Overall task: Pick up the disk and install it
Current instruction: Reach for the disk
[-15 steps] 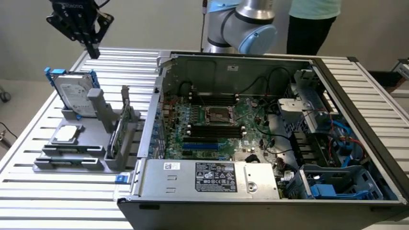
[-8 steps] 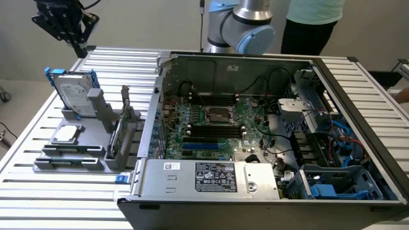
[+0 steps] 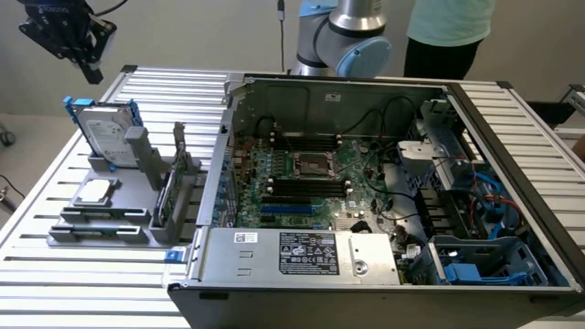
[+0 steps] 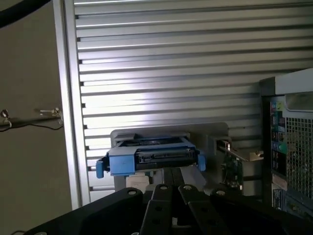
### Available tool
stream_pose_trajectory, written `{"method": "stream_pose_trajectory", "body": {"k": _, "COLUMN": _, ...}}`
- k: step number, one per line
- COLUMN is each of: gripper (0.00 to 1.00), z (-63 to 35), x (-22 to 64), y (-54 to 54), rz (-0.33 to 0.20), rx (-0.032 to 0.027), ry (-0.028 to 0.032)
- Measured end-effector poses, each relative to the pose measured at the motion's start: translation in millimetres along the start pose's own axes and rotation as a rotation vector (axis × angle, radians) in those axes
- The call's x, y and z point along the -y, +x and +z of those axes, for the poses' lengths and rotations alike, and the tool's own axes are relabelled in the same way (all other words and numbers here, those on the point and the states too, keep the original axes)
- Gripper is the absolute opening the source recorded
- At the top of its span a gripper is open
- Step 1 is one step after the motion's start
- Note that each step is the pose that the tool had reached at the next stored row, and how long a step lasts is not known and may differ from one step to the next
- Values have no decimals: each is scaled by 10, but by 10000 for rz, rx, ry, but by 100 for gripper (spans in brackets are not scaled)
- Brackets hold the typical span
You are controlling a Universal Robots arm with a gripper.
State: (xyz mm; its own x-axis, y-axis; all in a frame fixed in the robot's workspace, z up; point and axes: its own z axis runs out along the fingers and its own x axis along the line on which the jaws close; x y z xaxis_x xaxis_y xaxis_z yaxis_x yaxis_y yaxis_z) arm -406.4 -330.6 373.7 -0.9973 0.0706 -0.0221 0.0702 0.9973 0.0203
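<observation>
The disk (image 3: 108,133) stands upright in a grey holder (image 3: 101,223) on the slatted table, at the exterior view's left. It is silver-grey with a white label and blue rails along its sides. My gripper (image 3: 90,70) hangs in the air above and a little behind the disk, well apart from it, with its fingers shut and nothing held. In the wrist view the disk (image 4: 149,159) shows end-on with its blue rail and connector edge, just beyond my gripper (image 4: 172,188).
An open computer case (image 3: 384,185) fills the table's middle and right, with a silver box (image 3: 302,253) with a black label and a small white sticker at its front and a blue bay (image 3: 480,264) at its right. The holder also carries a small silver square piece (image 3: 97,192) and an upright card (image 3: 178,179). A person (image 3: 448,27) stands behind.
</observation>
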Motion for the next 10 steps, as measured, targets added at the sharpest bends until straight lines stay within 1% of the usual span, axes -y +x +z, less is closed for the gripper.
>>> {"method": "stream_pose_trajectory", "body": {"k": 5, "gripper": 11, "z": 11, "x": 15, "y": 229, "rz": -2, "rx": -4, "ry": 33}}
{"method": "stream_pose_trajectory", "body": {"k": 6, "gripper": 11, "z": 13, "x": 17, "y": 273, "rz": -2, "rx": -18, "ry": 36}}
{"method": "stream_pose_trajectory", "body": {"k": 8, "gripper": 11, "z": 20, "x": 20, "y": 359, "rz": 0, "rx": -69, "ry": 41}}
{"method": "stream_pose_trajectory", "body": {"k": 9, "gripper": 11, "z": 21, "x": 21, "y": 381, "rz": 1, "rx": -109, "ry": 44}}
{"method": "stream_pose_trajectory", "body": {"k": 10, "gripper": 11, "z": 22, "x": 22, "y": 383, "rz": 0, "rx": -120, "ry": 44}}
